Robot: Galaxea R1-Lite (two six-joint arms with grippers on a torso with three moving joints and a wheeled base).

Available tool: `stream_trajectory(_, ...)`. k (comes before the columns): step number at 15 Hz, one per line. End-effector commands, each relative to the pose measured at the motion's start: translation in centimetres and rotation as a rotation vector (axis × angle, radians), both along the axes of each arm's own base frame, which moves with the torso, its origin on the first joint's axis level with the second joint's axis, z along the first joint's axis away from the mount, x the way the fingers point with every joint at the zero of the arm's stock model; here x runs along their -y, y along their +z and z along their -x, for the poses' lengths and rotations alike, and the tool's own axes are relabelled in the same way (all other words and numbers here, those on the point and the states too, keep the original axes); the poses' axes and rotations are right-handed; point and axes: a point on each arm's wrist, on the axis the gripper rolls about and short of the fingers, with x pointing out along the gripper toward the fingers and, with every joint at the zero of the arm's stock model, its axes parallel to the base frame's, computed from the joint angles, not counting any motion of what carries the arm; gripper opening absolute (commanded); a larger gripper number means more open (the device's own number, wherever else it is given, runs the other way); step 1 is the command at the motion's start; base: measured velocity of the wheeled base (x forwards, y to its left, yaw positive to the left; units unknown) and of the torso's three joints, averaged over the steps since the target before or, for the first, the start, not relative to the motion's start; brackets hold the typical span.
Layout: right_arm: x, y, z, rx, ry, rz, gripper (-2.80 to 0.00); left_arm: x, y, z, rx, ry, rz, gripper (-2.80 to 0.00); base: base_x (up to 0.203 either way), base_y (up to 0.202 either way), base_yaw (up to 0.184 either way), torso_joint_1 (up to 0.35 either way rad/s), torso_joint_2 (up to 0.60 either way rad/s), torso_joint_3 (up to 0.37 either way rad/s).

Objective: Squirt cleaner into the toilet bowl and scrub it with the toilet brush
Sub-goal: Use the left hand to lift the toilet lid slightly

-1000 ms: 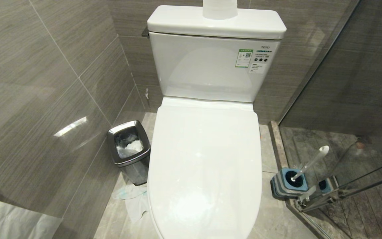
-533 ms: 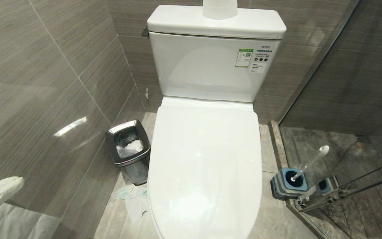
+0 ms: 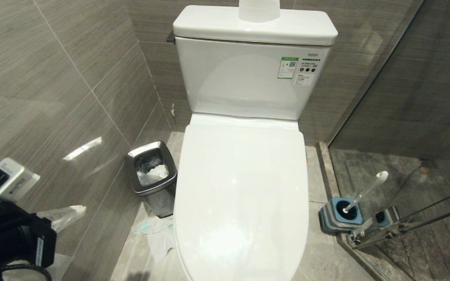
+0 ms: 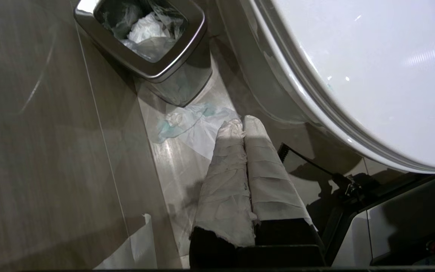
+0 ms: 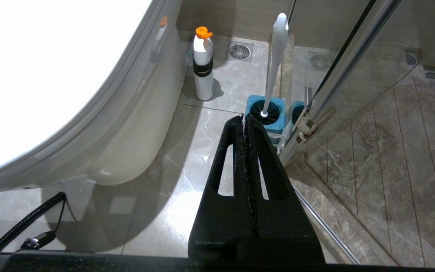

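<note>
White tape on the left gripper (image 3: 63, 216) swings into the head view at the lower left, where a second ago only grey wall tile showed, so the left arm is lowering into play. The toilet bowl (image 3: 244, 187) sits dead centre with its lid shut (it has to come up before any cleaner goes in), and the toilet brush (image 3: 367, 190) leans in its holder (image 3: 340, 216) on the floor to the right.

Over to the left wrist view: the wrapped fingers (image 4: 223, 166) are pressed together, holding nothing, just beside the bowl's front rim, with the waste bin (image 4: 149, 41) beyond.

Right wrist view now: the right gripper (image 5: 244, 120) hangs parked, jaws closed and empty, tips pointing at the brush holder, the cleaner bottle (image 5: 203, 68) standing against the bowl's base.
</note>
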Motion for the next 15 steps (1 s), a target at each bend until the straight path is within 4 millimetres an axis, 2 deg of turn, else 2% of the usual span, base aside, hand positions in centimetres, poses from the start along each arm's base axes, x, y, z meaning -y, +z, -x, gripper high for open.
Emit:
stream_trajectory(1,0.0,0.0,0.0,-0.002,0.0,0.0,-2.8,0.3,-1.6,-2.0,-0.086,-0.01,-0.009,-2.8,0.0,0.0,0.0,0.0,0.0,0.0)
stream_trajectory(3,0.0,0.0,0.0,-0.002,0.0,0.0,-2.8,1.1,-1.7,-2.2,-0.086,-0.022,-0.031,-2.8,0.0,0.0,0.0,0.0,0.0,0.0)
stream_trajectory(8,0.0,-0.1,0.0,-0.004,0.0,0.0,-2.8,4.3,-1.5,-1.3,-0.049,-0.057,-0.126,-2.8,0.0,0.0,0.0,0.0,0.0,0.0)
stream_trajectory(15,0.0,0.0,0.0,-0.002,0.0,0.0,-2.8,4.9,-3.0,-2.3,-0.125,-0.052,-0.162,-2.8,0.0,0.0,0.0,0.0,0.0,0.0)
